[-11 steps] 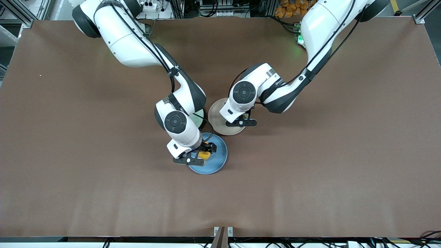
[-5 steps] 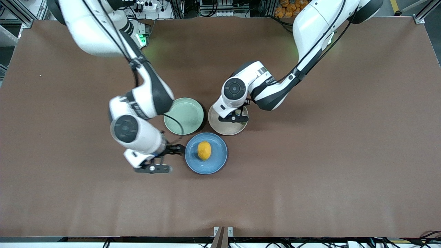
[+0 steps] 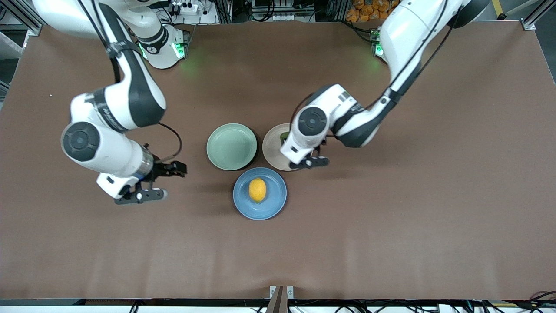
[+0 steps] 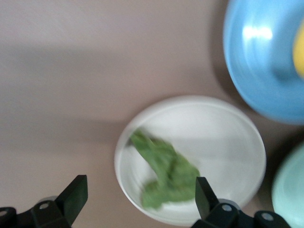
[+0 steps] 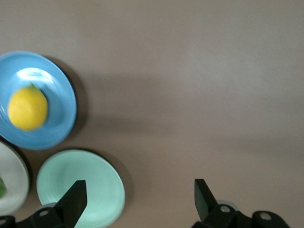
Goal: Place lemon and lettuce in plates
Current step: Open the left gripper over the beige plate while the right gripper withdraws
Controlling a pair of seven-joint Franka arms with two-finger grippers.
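The lemon (image 3: 257, 190) lies in the blue plate (image 3: 276, 198), free of both grippers. It also shows in the right wrist view (image 5: 27, 108) on that plate (image 5: 59, 92). The dark green lettuce (image 4: 166, 173) lies in the beige-pink plate (image 4: 228, 123); in the front view only a sliver of it (image 3: 284, 136) shows beside the left wrist. My left gripper (image 4: 140, 197) is open and empty just over that plate (image 3: 271, 148). My right gripper (image 3: 173, 168) is open and empty over bare table, toward the right arm's end from the plates.
A pale green plate (image 3: 231, 146) stands empty beside the beige-pink plate and farther from the front camera than the blue one. The three plates nearly touch. Brown table (image 3: 391, 226) spreads all around them.
My right gripper let go of the lemon in the blue plate and drew away toward the right arm's end. My left gripper shifted a little over the beige-pink plate.
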